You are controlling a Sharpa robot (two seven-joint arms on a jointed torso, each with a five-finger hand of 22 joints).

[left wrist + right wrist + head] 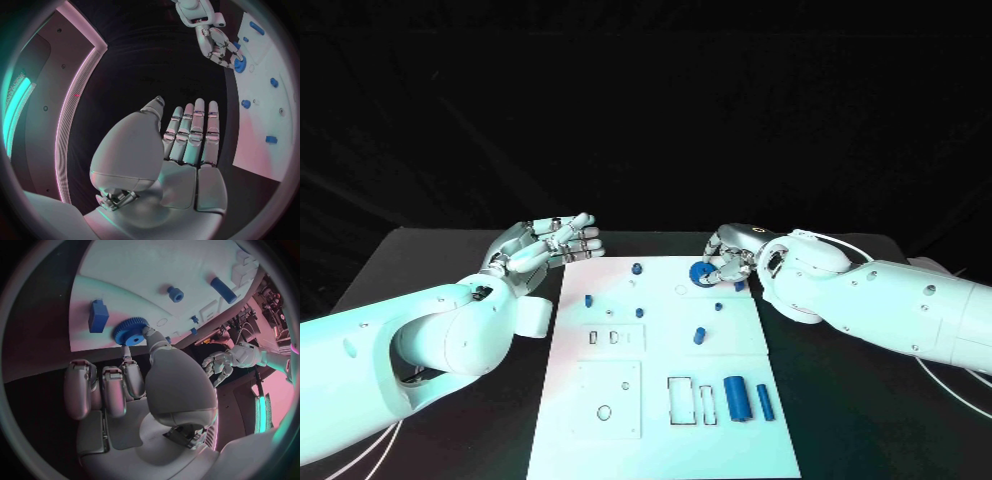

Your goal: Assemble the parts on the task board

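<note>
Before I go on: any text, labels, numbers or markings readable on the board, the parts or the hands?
None can be read.
Task board: outlined slots and holes, no letters or numbers visible.
Blue gear held by the right hand: no marking visible.
Other blue parts: plain.
Left hand: no label visible.

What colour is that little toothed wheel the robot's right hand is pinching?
Blue. The gear shows best in the right wrist view, pinched by the right hand at the white board's edge.
</note>
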